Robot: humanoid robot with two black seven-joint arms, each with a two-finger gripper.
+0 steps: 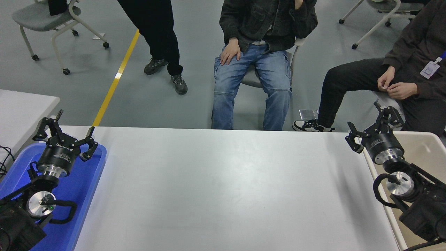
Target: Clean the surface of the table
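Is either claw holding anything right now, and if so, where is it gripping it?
Nothing is held. The left claw sits open over the blue tray, and the right claw is open and empty at the table's right edge.

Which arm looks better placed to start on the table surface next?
Probably the right: the right gripper is open at the far right edge of the table surface, beside the beige bin. The left gripper sits parked, open, over the blue tray.
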